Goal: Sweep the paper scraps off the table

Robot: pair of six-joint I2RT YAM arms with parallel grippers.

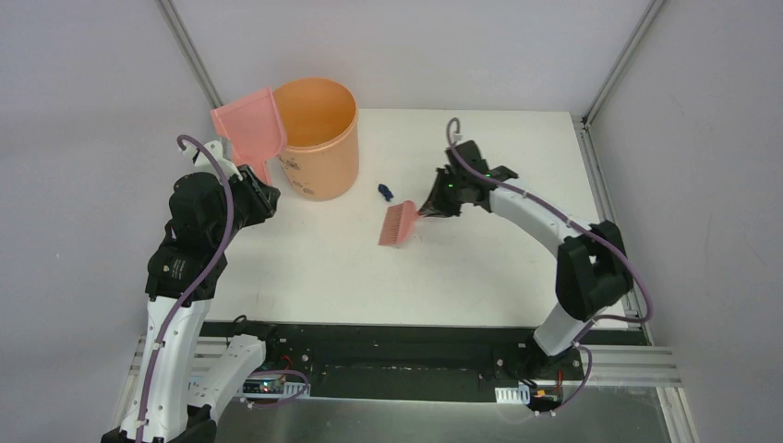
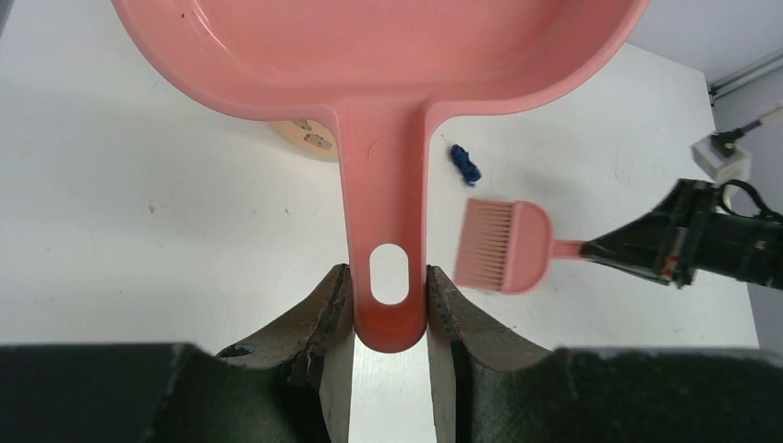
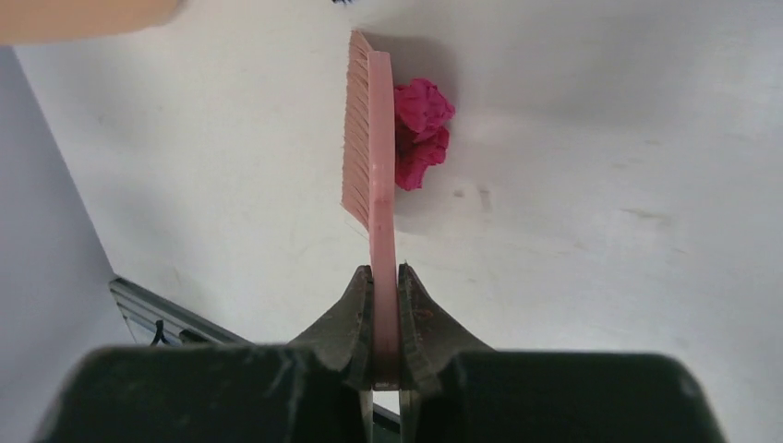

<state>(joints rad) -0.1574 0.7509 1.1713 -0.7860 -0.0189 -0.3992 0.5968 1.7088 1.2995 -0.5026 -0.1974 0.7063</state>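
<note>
Right end effector [image 3: 385,277] grips brush [image 3: 367,138] beside crumpled magenta scrap [image 3: 422,129]; dark-blue wad [image 1: 385,192] apart.

pink dustpan [image 1: 251,129]; pink brush [image 1: 400,224]; orange bucket [image 1: 328,161]

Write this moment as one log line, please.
left tool: shut on dustpan, raised by bucket | right tool: shut on brush | on table: blue scrap, magenta scrap beside brush

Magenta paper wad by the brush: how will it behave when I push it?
The magenta wad looks loosely crumpled, so probably light and soft. Its lumpy round shape may tumble rather than slide. On the smooth table, it likely scoots easily.
</note>
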